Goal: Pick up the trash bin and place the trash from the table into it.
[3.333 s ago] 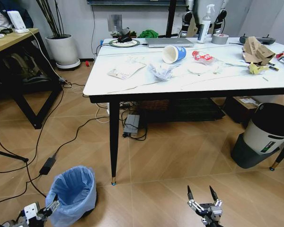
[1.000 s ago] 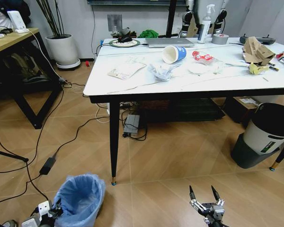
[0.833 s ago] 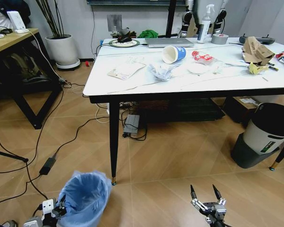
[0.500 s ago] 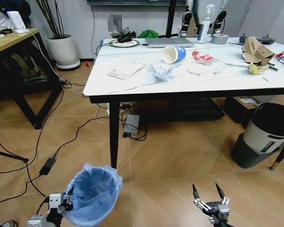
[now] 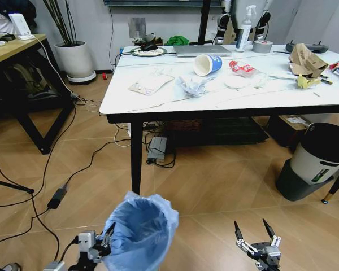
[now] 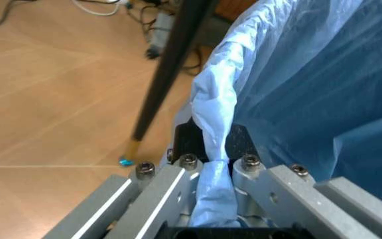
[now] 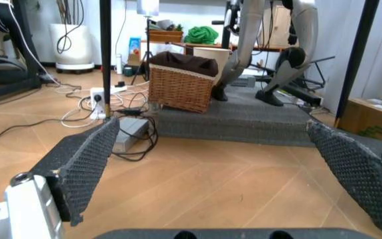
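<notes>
Two claws sit along the bottom edge of the head view. At lower left, the left claw (image 5: 104,244) is clamped on the rim of the small round trash bin lined with a crinkly light-blue plastic bag (image 5: 142,231), which stands out above the wooden floor at bottom centre. The left wrist view shows a twisted fold of the blue liner (image 6: 212,144) pinched between the metal fingers (image 6: 156,191). At lower right, the right claw (image 5: 256,231) hangs over the floor with its two black fingers spread apart, nothing between them.

Farther back, across the upper half of the frame, stands the large rectangular table with a glossy white tabletop and thin black legs (image 5: 158,101). Litter lies scattered on it: a flat white packet (image 5: 151,83) toward the left, a crumpled white wrapper (image 5: 193,86) in the middle, a tipped blue-and-white paper cup (image 5: 207,64) behind it, a red-and-white snack pack (image 5: 242,69) just right of the cup, and torn brown cardboard (image 5: 305,60) with a yellow scrap (image 5: 305,82) near the right edge.
</notes>
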`<state>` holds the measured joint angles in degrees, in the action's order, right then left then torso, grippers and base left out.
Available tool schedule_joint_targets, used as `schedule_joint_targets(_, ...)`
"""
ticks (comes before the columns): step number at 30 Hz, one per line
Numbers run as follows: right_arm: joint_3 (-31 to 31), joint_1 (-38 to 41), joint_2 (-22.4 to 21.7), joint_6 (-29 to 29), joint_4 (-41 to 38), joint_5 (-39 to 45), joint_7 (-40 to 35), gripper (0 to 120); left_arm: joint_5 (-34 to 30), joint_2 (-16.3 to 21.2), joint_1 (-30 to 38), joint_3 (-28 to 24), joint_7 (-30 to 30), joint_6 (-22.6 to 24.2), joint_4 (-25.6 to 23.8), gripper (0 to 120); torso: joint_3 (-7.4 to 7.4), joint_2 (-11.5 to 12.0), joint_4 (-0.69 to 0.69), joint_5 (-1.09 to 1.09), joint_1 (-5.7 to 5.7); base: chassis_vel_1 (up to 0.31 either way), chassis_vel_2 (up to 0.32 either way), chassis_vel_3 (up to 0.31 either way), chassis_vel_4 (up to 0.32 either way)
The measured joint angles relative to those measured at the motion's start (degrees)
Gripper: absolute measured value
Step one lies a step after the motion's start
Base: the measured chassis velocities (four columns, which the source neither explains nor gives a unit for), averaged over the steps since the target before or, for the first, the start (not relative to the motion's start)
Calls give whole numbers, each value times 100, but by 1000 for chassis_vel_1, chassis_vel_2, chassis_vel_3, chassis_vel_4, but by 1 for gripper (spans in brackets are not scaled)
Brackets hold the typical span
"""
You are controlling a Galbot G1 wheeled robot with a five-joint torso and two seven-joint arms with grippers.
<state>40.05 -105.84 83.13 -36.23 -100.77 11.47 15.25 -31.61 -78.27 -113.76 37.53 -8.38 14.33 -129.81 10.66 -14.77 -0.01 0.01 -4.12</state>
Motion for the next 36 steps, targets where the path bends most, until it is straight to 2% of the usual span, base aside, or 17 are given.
schedule_joint_targets(3,51,-53,-30,-15,-14,-9,1,100,-176,86,-125,-24,84,126,-202,0,0,0,0,0,0,0,0,0,0)
schedule_joint_targets(9,87,-83,-61,-22,-14,-23,2,100,-187,217,-221,-3,222,106,-243,0,0,0,1,0,0,0,0,0,0)
schedule_joint_targets(12,95,-73,-76,-16,47,-41,4,100,-138,383,-296,-5,383,-45,-259,0,0,0,1,0,0,0,0,0,0)
schedule_joint_targets(20,68,-48,-86,-2,133,-60,4,100,-257,651,-327,41,425,-91,-318,0,0,0,1,-1,0,0,0,0,0)
schedule_joint_targets(24,23,-55,-71,26,120,-59,4,100,24,823,-281,69,586,-373,-296,0,0,0,1,-1,0,0,0,0,0)
schedule_joint_targets(36,19,-55,-131,80,51,-31,4,100,180,866,-196,66,614,-519,-233,0,0,0,1,-2,0,0,0,0,0)
